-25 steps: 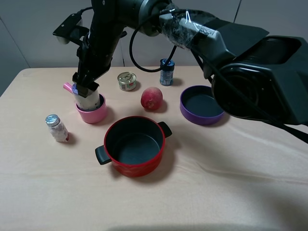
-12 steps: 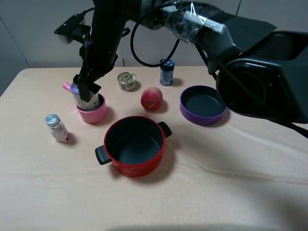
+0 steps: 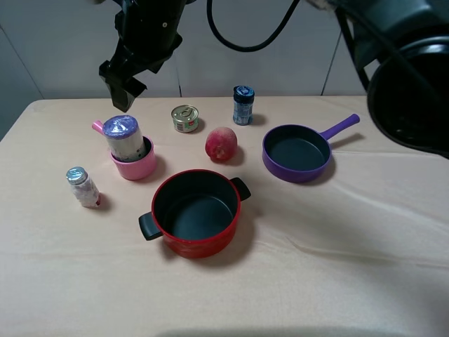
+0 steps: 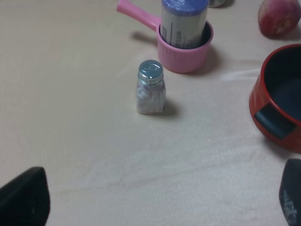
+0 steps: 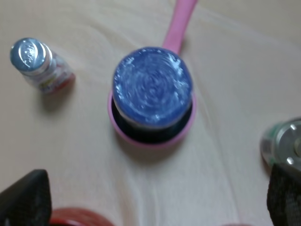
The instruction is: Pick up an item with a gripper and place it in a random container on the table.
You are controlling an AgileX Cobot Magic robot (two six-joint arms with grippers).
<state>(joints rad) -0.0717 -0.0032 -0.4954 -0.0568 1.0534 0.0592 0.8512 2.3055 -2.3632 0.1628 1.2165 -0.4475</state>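
Observation:
The cream-white canister (image 3: 125, 138) with a shiny purple top stands upright inside the small pink saucepan (image 3: 137, 168) at the left of the table. My right gripper (image 3: 121, 83) reaches across and hangs above the canister, open and empty. In the right wrist view the canister's purple top (image 5: 153, 87) is straight below in the pan (image 5: 151, 140), with the gripper (image 5: 153, 197) spread wide. My left gripper (image 4: 157, 200) is open and empty, high over bare table, short of the canister (image 4: 184, 21) and the pan (image 4: 186, 60). The left arm is out of the exterior high view.
A small foil-capped bottle (image 3: 83, 186) stands left of the red two-handled pot (image 3: 200, 242). A red fruit (image 3: 222, 143), a tin can (image 3: 185, 118) and a blue-lidded jar (image 3: 243, 104) lie behind. A purple pan (image 3: 295, 173) sits at the right.
My right gripper has let go of the canister and risen well above it. The canister stays standing in the pink saucepan. The right arm no longer covers the purple pan's handle.

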